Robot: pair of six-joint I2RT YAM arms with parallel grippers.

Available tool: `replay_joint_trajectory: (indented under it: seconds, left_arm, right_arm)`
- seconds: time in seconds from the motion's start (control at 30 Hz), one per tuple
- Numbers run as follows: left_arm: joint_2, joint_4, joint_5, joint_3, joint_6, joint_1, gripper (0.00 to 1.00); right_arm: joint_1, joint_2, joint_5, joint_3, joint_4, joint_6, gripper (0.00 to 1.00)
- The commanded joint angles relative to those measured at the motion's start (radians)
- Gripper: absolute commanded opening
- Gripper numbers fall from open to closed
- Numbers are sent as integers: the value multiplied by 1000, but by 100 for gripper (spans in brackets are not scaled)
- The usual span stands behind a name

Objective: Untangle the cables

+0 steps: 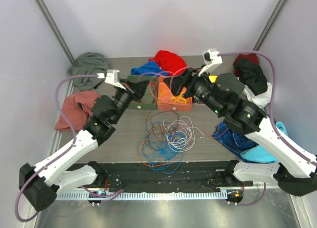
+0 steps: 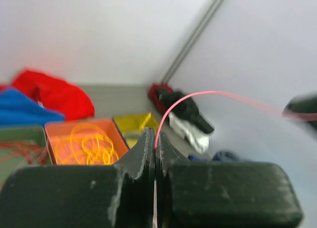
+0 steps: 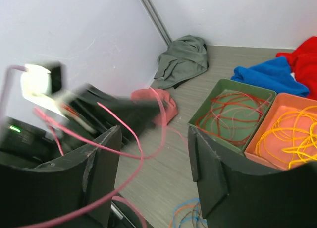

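Observation:
A tangle of blue, orange, white and brown cables lies on the table in front of the trays. My left gripper is shut on a thin red cable, which arcs right to the blurred right gripper. In the top view the left gripper hangs over the green tray. My right gripper stands open, and the red cable loops loosely between its fingers. The green tray holds red cables. The orange tray holds yellow ones.
Cloths ring the table: grey back left, pink left, red and blue behind the trays, black and white back right, blue right. A yellow tray sits beside the orange one.

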Motion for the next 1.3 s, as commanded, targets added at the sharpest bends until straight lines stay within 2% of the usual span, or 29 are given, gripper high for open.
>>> replay_joint_trajectory:
  seconds: [0.0, 0.07, 0.23, 0.6, 1.0, 1.27]
  left_arm:
    - [-115, -292, -129, 238, 155, 0, 0]
    - [-121, -403, -166, 382, 191, 0, 0]
    - [-67, -550, -170, 644, 240, 0, 0]
    - [159, -626, -171, 1072, 297, 0, 0]
    - [351, -686, -216, 1326, 383, 6, 0]
    - [411, -676, -211, 1415, 393, 6, 0]
  right_arm:
    - [-2, -133, 66, -78, -9, -14, 66]
    - [-2, -192, 104, -143, -24, -15, 70]
    - [-4, -289, 160, -269, -50, 3, 71]
    - [-4, -348, 258, -430, -150, 20, 70]
    - [-2, -302, 419, -556, -363, 90, 66]
    - [-2, -257, 319, -681, -383, 152, 68]
